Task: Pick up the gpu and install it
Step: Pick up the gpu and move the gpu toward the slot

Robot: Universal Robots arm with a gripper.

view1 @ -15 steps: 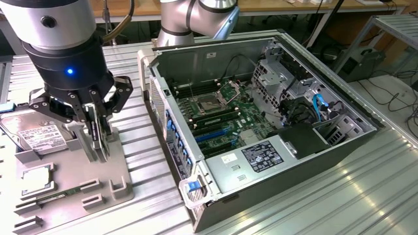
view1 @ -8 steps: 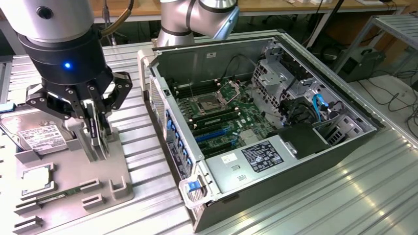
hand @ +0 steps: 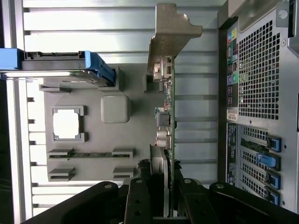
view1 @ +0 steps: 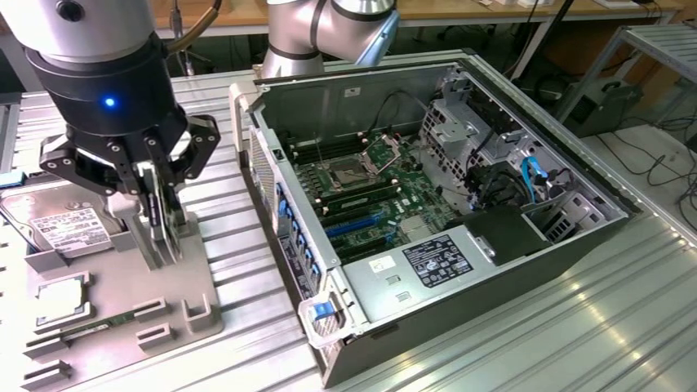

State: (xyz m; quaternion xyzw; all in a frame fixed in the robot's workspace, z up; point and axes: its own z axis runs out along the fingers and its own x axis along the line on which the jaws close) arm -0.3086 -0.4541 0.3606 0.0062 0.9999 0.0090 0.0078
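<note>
Gripper [view1: 158,204] narrow, its 2 black fingers [hand: 140,200] clamped on the upper edge of the gpu [hand: 167,116], at the exterior view's left over the grey moulded tray [view1: 120,318]. Card stands edge-on, so the grip meets both flat faces of the thin green board. Silver metal bracket [hand: 169,32] juts past 1 end. Open steel case [view1: 566,245] lies to the right.

The gpu [hand: 171,116], a thin green card with a silver end bracket, stands on edge at the grey tray [hand: 140,121].
</note>
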